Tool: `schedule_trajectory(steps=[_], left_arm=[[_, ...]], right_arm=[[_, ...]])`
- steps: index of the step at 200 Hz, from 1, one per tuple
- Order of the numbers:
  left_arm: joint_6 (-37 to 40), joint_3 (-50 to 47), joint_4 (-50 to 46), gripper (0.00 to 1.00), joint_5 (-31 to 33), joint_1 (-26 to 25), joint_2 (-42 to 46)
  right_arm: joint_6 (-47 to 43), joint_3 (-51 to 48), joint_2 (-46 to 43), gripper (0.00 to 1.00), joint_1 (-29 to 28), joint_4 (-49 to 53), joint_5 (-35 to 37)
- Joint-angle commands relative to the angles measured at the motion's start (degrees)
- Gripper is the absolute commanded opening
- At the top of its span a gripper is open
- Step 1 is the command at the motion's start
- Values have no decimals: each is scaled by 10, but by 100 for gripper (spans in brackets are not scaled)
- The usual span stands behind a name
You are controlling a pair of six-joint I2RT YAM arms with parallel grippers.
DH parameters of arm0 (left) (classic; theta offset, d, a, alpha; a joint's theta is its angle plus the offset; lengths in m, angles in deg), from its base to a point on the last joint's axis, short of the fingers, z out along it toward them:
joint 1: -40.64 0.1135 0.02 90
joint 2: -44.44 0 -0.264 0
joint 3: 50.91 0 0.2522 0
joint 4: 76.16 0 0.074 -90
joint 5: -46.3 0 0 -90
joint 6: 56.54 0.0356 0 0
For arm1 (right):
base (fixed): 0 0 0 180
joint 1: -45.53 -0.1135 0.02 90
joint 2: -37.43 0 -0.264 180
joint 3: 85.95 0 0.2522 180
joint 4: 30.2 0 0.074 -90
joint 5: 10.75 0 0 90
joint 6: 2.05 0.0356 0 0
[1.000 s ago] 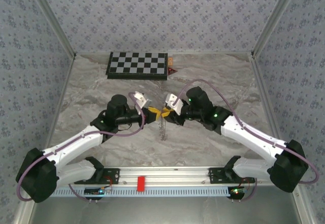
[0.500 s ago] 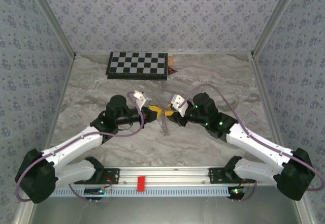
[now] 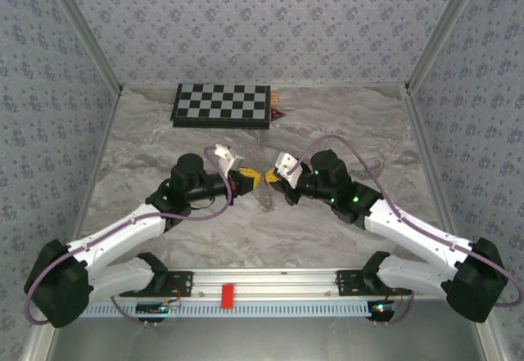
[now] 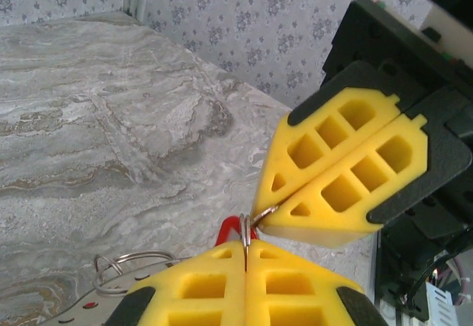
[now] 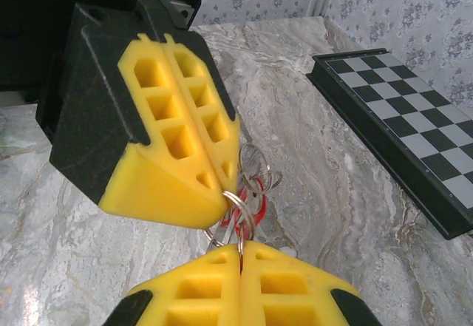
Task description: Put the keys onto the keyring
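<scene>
Clamping the keyring (image 5: pixel 240 206), my left claw (image 4: pixel 245 256) and right claw (image 5: pixel 240 252) meet tip to tip. Marble table (image 5: pixel 332 193) lies before the chessboard (image 5: pixel 399 111).

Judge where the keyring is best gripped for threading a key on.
Grip the thin rim, not across the loop: the keyring is a slim wire loop. Come from opposite sides, as the shut left gripper and right gripper do, probably leaving the stretch between them free for threading.
</scene>
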State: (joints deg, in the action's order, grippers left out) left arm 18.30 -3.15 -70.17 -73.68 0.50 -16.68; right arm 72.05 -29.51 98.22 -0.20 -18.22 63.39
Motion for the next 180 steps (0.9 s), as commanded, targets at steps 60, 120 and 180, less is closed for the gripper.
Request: schedule_trajectory(steps=[60,120,180], left_arm=[[-66,-22,146,0,5,-3,4],[-86,-30,192,0,13,-8,-11],[-95,-34,221,0,28,-10,-16]], right_arm=[[11,-20,1,0,-12,-32,-26],[32,-22,9,1,-10,-56,-31],[59,-45,1,11,0,-84,-27]])
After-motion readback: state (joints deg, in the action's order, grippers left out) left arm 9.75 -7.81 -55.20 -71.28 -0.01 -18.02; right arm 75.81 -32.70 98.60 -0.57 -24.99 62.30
